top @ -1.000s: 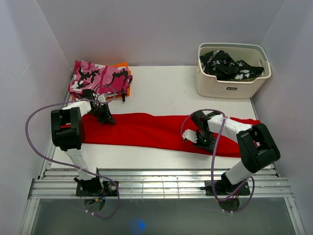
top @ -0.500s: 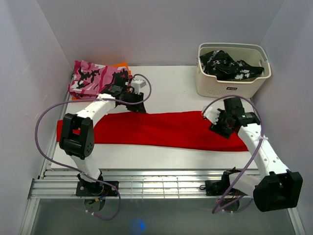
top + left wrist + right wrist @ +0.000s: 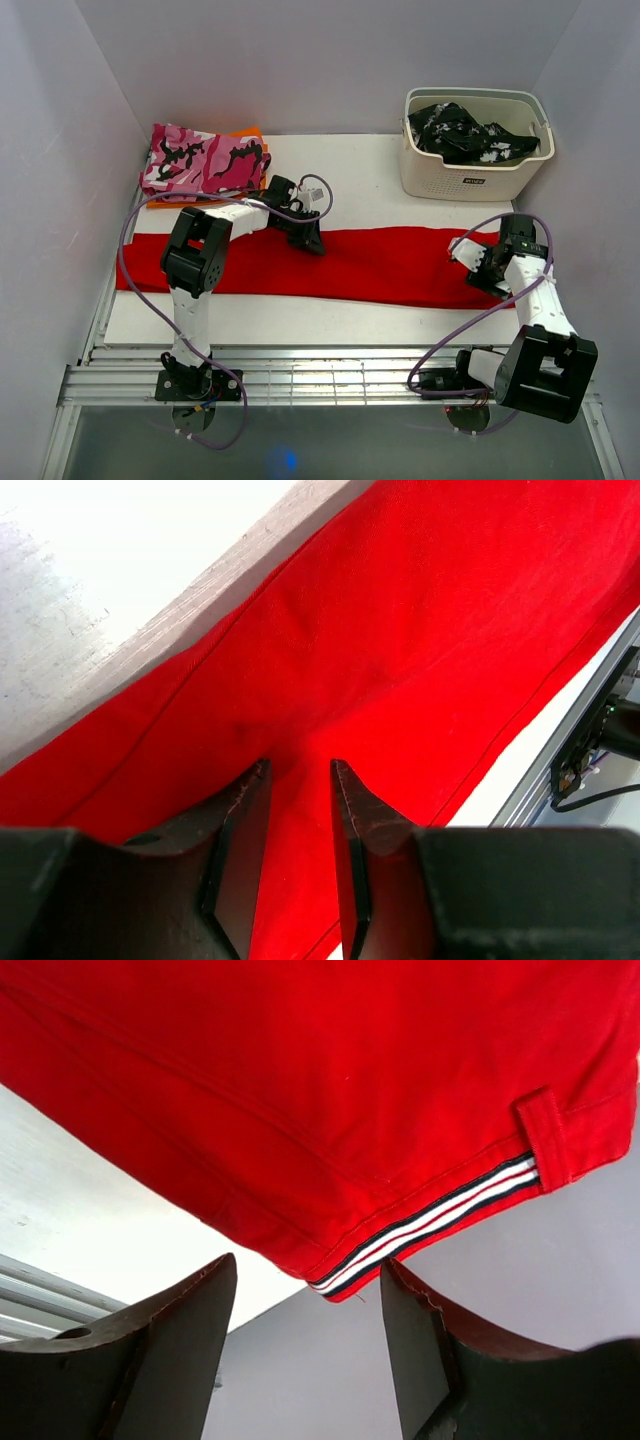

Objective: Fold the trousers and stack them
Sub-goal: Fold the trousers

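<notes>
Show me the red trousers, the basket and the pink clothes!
red trousers [image 3: 380, 265], top view, middle of the cloth.
basket [image 3: 440, 175], top view, front wall.
pink clothes [image 3: 200, 160], top view, top of the pile.

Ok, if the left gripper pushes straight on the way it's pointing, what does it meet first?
Most likely the bright-red fabric trousers: the left gripper points onto the cloth, near its far edge, jaws apart. The remaining gap is unclear.
</notes>
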Controlling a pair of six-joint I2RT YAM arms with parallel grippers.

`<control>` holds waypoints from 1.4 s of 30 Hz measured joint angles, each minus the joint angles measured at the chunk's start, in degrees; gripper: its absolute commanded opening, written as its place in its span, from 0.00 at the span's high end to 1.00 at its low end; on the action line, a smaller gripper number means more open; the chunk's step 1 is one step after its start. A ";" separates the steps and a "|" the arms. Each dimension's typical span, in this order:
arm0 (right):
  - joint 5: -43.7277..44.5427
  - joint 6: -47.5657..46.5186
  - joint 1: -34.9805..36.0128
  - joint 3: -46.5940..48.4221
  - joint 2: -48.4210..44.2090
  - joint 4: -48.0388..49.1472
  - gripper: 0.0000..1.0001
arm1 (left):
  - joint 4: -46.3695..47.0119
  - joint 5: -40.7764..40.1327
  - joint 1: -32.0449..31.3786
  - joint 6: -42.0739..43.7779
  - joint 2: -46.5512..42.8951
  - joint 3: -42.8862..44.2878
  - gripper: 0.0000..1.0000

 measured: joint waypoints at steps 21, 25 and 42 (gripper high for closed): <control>0.74 -23.10 -7.76 -6.32 3.82 9.62 0.92 | -0.02 0.11 0.50 -1.36 1.16 0.96 0.61; 0.39 -25.14 -7.98 -4.59 0.79 6.05 0.92 | -0.04 0.28 0.87 -2.03 1.31 0.96 0.63; 4.96 -25.83 -8.26 -14.71 0.66 9.79 0.68 | 0.55 1.68 3.10 -2.82 1.49 0.11 0.66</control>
